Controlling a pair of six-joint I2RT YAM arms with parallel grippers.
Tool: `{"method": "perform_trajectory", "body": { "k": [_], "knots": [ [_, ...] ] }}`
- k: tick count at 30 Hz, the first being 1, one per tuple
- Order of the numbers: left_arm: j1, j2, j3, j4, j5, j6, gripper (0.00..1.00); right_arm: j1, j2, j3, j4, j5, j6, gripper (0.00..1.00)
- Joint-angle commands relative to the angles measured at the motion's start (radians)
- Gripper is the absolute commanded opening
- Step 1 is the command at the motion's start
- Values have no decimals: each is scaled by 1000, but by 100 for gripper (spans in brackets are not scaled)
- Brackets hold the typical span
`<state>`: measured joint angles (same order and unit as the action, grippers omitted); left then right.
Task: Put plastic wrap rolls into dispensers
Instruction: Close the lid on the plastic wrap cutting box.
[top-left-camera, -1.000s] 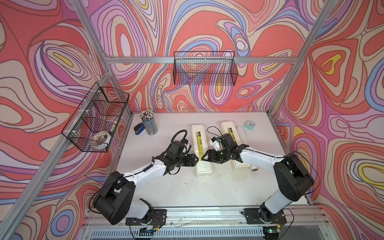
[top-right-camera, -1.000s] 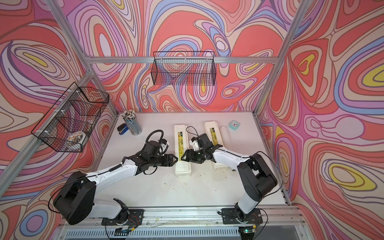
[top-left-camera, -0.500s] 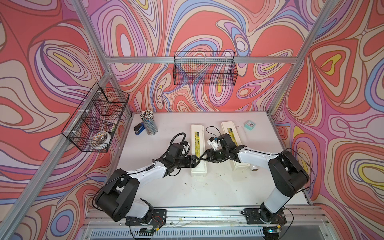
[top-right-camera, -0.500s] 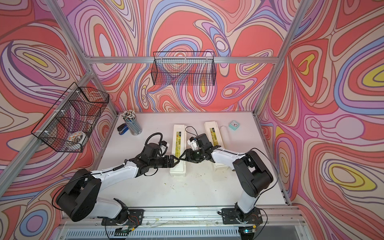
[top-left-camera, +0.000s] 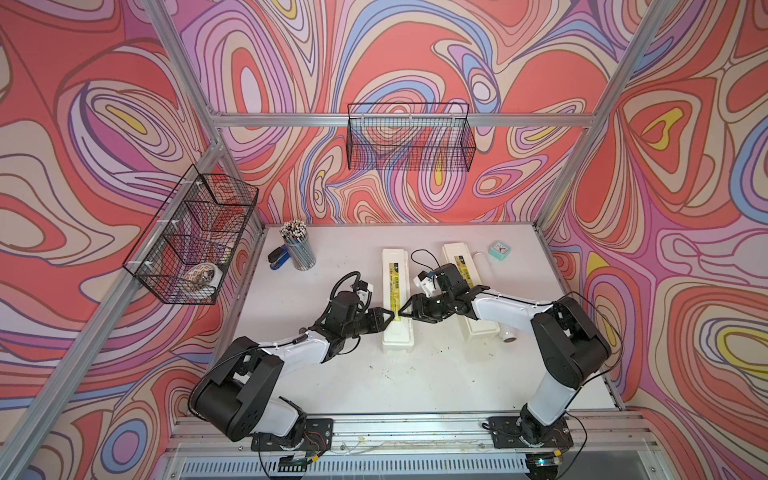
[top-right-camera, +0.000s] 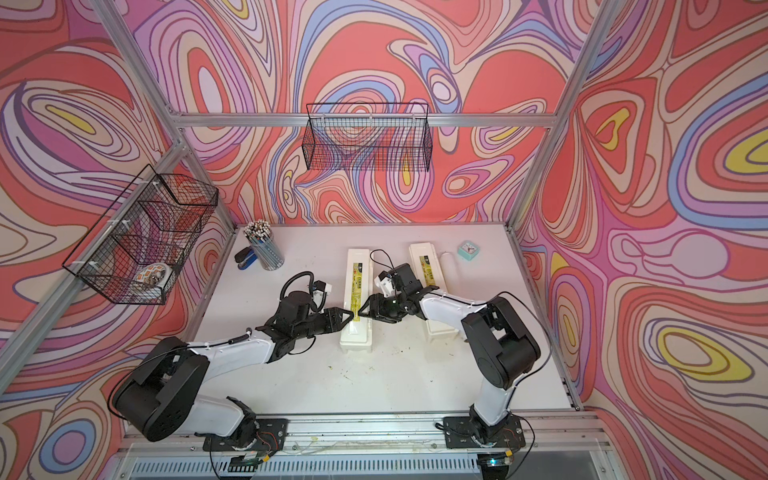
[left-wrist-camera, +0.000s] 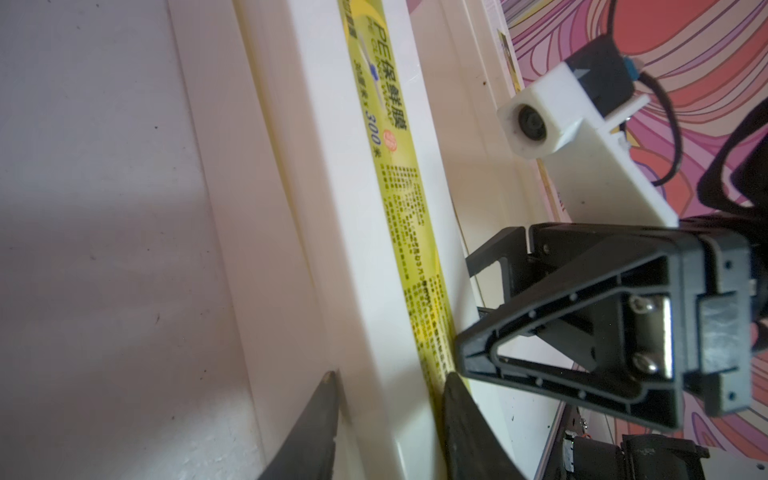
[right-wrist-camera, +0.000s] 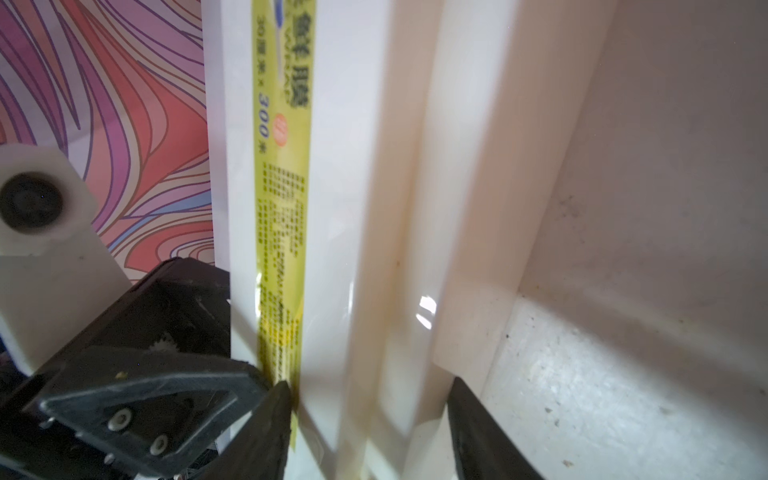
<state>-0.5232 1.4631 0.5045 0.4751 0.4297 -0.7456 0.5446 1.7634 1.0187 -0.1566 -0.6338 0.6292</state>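
Where both arms meet: dispenser (top-left-camera: 397, 291) nearer the pencil cup (top-left-camera: 300, 249).
Left gripper (top-left-camera: 390, 316): pinching its cup-side half.
Right gripper (top-left-camera: 402, 311): pinching its far half.
Roll (top-left-camera: 509, 335): just beside second dispenser (top-left-camera: 455, 253), away from the cup.

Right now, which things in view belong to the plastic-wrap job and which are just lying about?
Belongs to the job: cream-white rectangular plastic dispenser with yellow label, mid-table; second matching dispenser; slim translucent-white wrap roll beside that second dispenser.
Just lying about: mesh cup of pencils; blue stapler; small teal clock; black wire baskets, back and side.
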Motion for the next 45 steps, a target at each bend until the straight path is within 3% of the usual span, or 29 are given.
{"method": "perform_trajectory", "body": {
  "k": [1,4,6,18,23,25,27,35,40,45],
  "knots": [
    [-34,129,-83,-171,1,-26,33,67,81,-18,-10,48,0,66],
    [-33,108,-56,-270,-18,19,38,78,76,-13,-9,46,-2,71],
    [-34,90,-46,-331,-54,47,48,84,78,-5,-25,58,-7,71],
    [-33,-55,46,-532,-153,148,66,84,109,24,-70,101,-28,77],
    [-34,-152,49,-573,-144,174,75,83,123,47,-108,102,-51,77],
    [-34,-181,35,-573,-121,174,87,84,132,71,-137,109,-62,77],
    [-35,-210,22,-554,-94,163,90,85,141,84,-151,116,-72,77],
    [-41,-267,-106,-459,-18,73,79,78,170,125,-180,114,-100,77],
    [-79,-188,-109,-381,40,51,76,77,174,125,-189,112,-94,77],
    [-91,-138,-148,-305,40,12,67,77,166,91,-175,118,-70,77]
  ]
}}
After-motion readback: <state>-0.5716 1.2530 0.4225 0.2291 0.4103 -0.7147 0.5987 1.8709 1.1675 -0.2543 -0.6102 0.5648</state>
